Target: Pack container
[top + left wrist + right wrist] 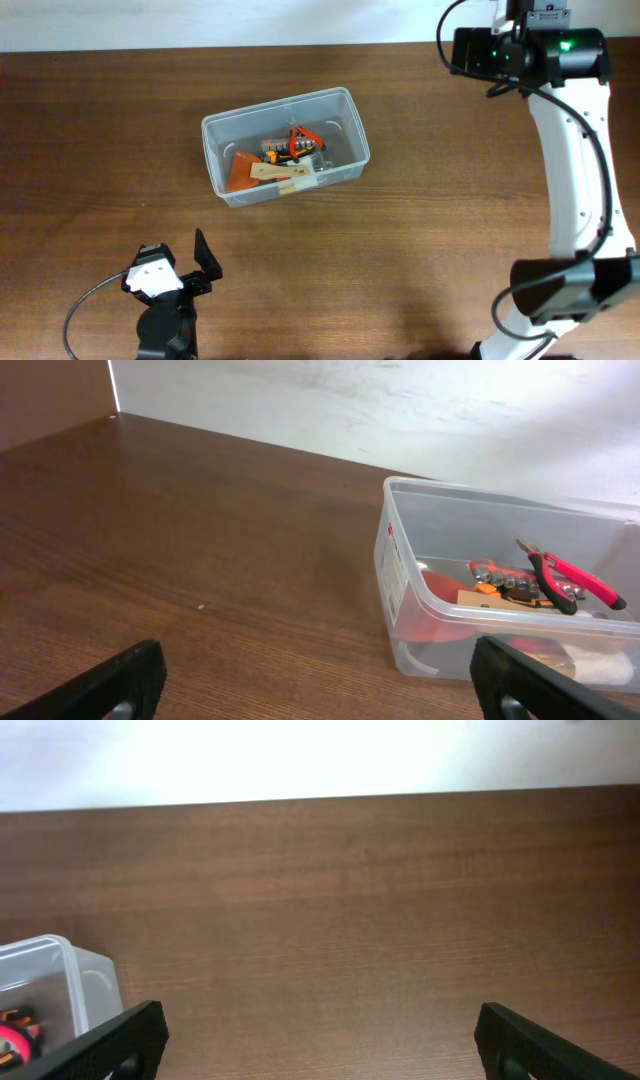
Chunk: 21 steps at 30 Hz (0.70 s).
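The right arm (575,170) is built of a long white link between black joint housings; a green light (567,44) is lit on the upper housing; a thin black cable (607,190) is run alongside the link; the left arm (165,325) is black, topped by a white plate (152,268), with a grey cable (78,308) looped beside it; the left fingers (125,682) and right fingers (120,1038) are seen as flat matte black bars.

Robotics lab bench
2 cabled robot arms, the right arm (572,150) white and the left arm (165,325) black, stand at a wood-grain worktop (100,150) against a plain white wall (400,400); a clear container (275,103) of hand tools (298,145) sits on it.
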Tool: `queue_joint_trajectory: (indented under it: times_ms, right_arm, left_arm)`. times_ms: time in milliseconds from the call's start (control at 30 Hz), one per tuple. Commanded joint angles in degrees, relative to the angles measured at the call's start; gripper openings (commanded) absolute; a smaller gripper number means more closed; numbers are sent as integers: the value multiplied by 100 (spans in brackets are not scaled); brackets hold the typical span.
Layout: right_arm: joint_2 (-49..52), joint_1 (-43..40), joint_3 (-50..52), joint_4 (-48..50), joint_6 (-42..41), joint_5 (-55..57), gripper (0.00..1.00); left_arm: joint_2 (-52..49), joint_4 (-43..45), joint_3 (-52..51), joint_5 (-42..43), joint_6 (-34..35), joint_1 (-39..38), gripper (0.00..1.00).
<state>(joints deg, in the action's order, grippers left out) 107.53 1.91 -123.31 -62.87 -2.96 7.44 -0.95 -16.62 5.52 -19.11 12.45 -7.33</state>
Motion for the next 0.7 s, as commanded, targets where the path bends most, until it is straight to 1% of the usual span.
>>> queue_joint_trajectory:
  times_ms: [0, 167, 233, 467, 600, 667]
  right_arm:
    - [-1060, 35, -44, 0, -52, -31, 99]
    - [-2199, 31, -35, 0, -52, -33, 99]
    - [-2931, 31, -35, 0, -52, -31, 99]
    - [-4494, 33, 63, 0, -52, -31, 99]
    - [-5403, 37, 527, 7, -52, -31, 99]
    - [-5921, 37, 973, 4, -52, -31, 99]
  left_arm:
    - [26, -9, -20, -20, -50, -17, 99]
    - [26, -9, -20, -20, -50, -17, 99]
    - [26, -9, -20, -20, -50, -17, 99]
    - [26, -9, -20, -20, -50, -17, 99]
    - [26, -9, -20, -20, -50, -17, 99]
    - [26, -9, -20, -20, -50, -17, 99]
